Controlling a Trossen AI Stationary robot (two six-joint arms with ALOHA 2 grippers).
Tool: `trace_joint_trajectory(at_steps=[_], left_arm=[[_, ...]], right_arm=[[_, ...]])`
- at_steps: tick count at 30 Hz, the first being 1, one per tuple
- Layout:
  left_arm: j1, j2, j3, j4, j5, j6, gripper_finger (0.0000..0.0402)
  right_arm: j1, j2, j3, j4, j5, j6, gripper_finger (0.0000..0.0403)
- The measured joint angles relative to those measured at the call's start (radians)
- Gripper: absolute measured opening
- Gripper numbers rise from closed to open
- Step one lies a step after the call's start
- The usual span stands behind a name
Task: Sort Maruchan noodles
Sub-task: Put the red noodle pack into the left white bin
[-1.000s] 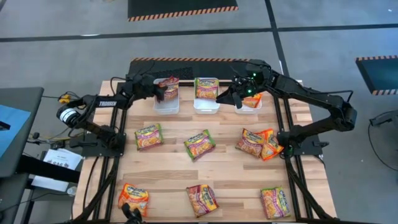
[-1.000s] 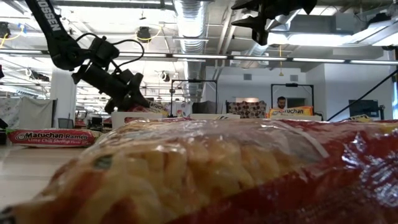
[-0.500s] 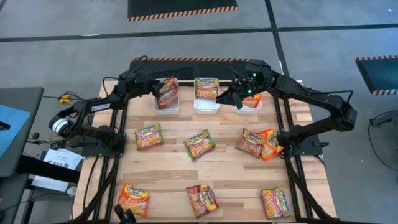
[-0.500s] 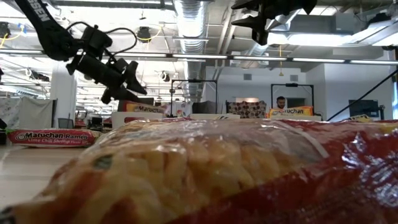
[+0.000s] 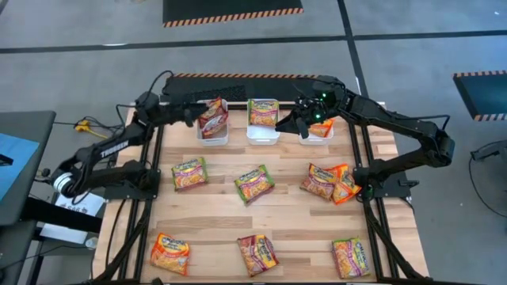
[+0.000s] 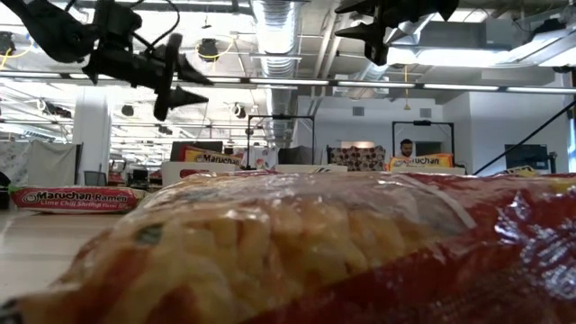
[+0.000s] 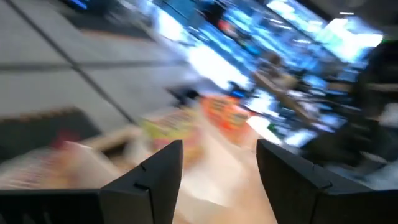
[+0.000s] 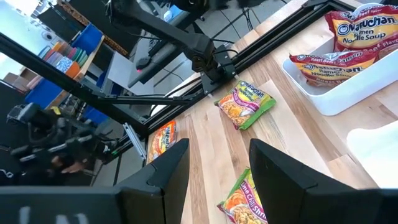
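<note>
Three white bins stand along the far edge: the left bin [image 5: 211, 133] holds red-edged Maruchan packets [image 5: 213, 115], one leaning up against its wall. The middle bin [image 5: 262, 136] and right bin [image 5: 322, 135] hold packets too. Several more packets lie flat on the table, such as a green-edged one [image 5: 189, 173] and an orange one [image 5: 169, 253]. My left gripper [image 5: 190, 115] [image 7: 217, 168] hovers open just left of the left bin, high above the table [image 6: 184, 85]. My right gripper [image 5: 299, 125] [image 8: 217, 168] hangs open between the middle and right bins.
Loose packets lie in two rows: two green-edged ones [image 5: 253, 184] and a pair [image 5: 331, 183] mid-table, and an orange, a red [image 5: 258, 255] and a yellow-green [image 5: 351, 258] near the front edge. Another packet [image 6: 315, 252] fills the low view's foreground. Bare wood lies between the rows.
My left gripper has drawn back from over the left bin toward the table's left edge and has risen. The red-edged packet that was at its fingers stays behind in the left bin, leaning up. My right arm has kept still.
</note>
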Motion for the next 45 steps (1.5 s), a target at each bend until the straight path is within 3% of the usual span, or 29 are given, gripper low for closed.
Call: trace_joint_trajectory(at_steps=[4,10,16,19,23,27,33,39,45], left_arm=[[-0.109,-0.008,0.000,-0.034,0.021,-0.068,0.0183],[-0.270,-0.008,0.000,-0.257,-0.181,0.018,0.0161],[-0.332,-0.008,0.010,-0.317,-0.286,0.055,0.0141],[-0.333,-0.008,0.086,-0.452,-0.314,0.119,0.0131],[-0.327,0.018,0.250,-0.772,-0.390,0.282,0.0123],[-0.290,0.084,0.373,-0.983,-0.387,0.350,0.0122],[-0.291,0.178,0.398,-0.964,-0.243,0.307,0.0122],[-0.304,0.264,0.398,-0.968,-0.257,0.297,0.0122],[-0.290,0.323,0.398,-0.983,-0.359,0.311,0.0122]], right_arm=[[0.000,0.000,0.000,0.000,0.000,0.000,0.0191],[0.000,0.000,0.000,0.000,0.000,0.000,0.0191],[0.000,0.000,0.000,0.000,0.000,0.024,0.0192],[0.000,0.000,0.000,0.000,0.000,0.026,0.0191],[0.000,0.000,0.000,0.000,0.000,0.026,0.0192],[0.000,0.000,0.000,0.000,0.000,0.026,0.0192],[0.000,0.000,0.000,0.000,0.000,0.026,0.0191],[0.000,0.000,0.000,0.000,0.001,0.026,0.0192],[0.000,0.000,0.000,0.000,0.001,0.026,0.0192]])
